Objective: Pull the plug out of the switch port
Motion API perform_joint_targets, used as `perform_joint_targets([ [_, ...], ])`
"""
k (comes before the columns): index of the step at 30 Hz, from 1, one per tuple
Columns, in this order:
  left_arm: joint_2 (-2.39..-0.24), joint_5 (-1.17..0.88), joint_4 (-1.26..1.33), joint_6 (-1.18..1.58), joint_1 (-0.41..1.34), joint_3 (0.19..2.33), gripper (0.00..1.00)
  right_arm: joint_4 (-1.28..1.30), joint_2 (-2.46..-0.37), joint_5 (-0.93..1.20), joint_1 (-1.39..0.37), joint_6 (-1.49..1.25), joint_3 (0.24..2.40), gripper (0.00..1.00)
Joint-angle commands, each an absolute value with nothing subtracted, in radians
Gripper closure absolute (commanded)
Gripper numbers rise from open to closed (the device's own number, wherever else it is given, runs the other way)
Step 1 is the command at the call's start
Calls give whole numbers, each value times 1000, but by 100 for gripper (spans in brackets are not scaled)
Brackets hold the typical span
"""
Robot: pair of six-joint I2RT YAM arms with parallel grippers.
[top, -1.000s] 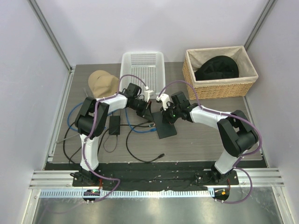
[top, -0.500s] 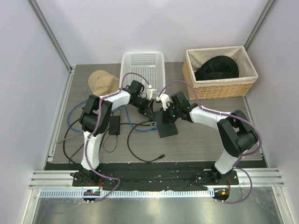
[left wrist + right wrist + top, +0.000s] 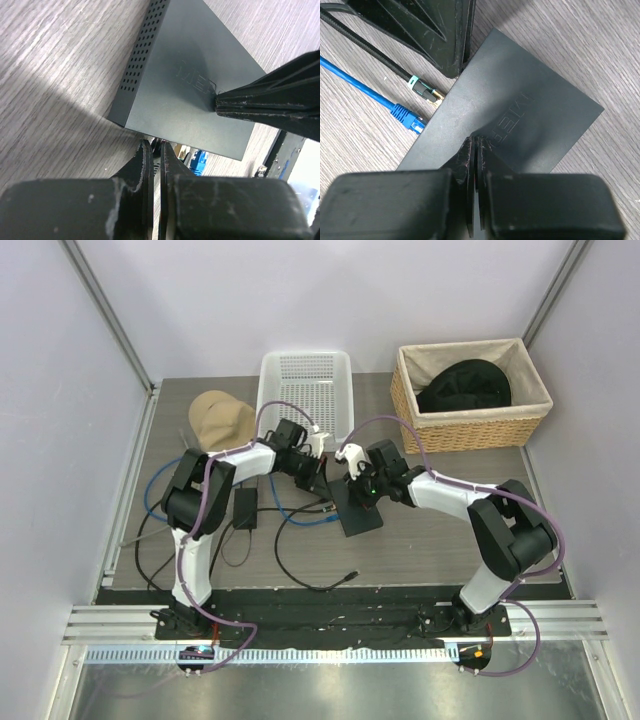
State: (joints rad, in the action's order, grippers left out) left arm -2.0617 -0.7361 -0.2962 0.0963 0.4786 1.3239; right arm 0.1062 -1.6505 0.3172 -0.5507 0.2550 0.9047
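The switch [image 3: 362, 522], a flat black box, lies mid-table [image 3: 190, 95] [image 3: 530, 110]. My right gripper [image 3: 357, 501] [image 3: 476, 142] is shut, its tips pressed down on the switch's top beside the embossed lettering. My left gripper [image 3: 320, 478] [image 3: 156, 145] is shut just off the switch's port edge; whether it pinches a cord I cannot tell. A black plug [image 3: 425, 90] with a teal collar lies just outside that edge, its gold contacts showing. A blue plug [image 3: 407, 117] [image 3: 200, 162] meets the same edge with its tip.
A white plastic basket [image 3: 305, 380] and a wicker basket [image 3: 470, 430] with black cloth stand at the back. A tan cap [image 3: 220, 418], a black adapter brick [image 3: 245, 508], a blue cable [image 3: 160, 495] and loose black cords [image 3: 310, 578] lie left and in front.
My left gripper swung in toward the switch, then drew back a little. The right gripper stays pressed on the switch, which has barely shifted.
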Motion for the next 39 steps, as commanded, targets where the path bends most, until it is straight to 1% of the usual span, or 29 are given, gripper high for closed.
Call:
perform_joint_targets([
  [1, -2106, -595, -299, 126, 485, 1379, 100, 201, -1681, 302, -557, 250, 903, 99],
  [8, -2141, -583, -327, 100, 483, 1445, 100, 199, -1678, 296, -557, 236, 894, 99],
  [15, -2120, -689, -310, 100, 485, 1345, 100, 199, -1681, 291, -557, 232, 897, 99],
  [18, -2120, -698, -302, 92, 483, 1335, 100, 203, -1684, 291, -555, 230, 899, 99],
  [22, -2143, -704, -328, 81, 483, 1394, 100, 209, -1692, 293, -557, 232, 905, 99],
  [26, -2180, -704, -396, 43, 483, 1497, 100, 207, -1689, 293, -557, 233, 904, 99],
  [28, -2189, -709, -406, 40, 483, 1506, 100, 207, -1689, 291, -555, 232, 902, 99],
  [31, -2177, -721, -391, 69, 486, 1473, 100, 206, -1689, 291, -557, 232, 902, 99],
  [35, -2134, -716, -321, 104, 497, 1361, 100, 207, -1690, 291, -557, 230, 903, 99],
  [37, -2138, -706, -345, 75, 508, 1365, 100, 210, -1697, 291, -555, 232, 908, 99],
  [39, -2157, -698, -376, 61, 508, 1417, 100, 215, -1700, 293, -557, 233, 911, 99],
])
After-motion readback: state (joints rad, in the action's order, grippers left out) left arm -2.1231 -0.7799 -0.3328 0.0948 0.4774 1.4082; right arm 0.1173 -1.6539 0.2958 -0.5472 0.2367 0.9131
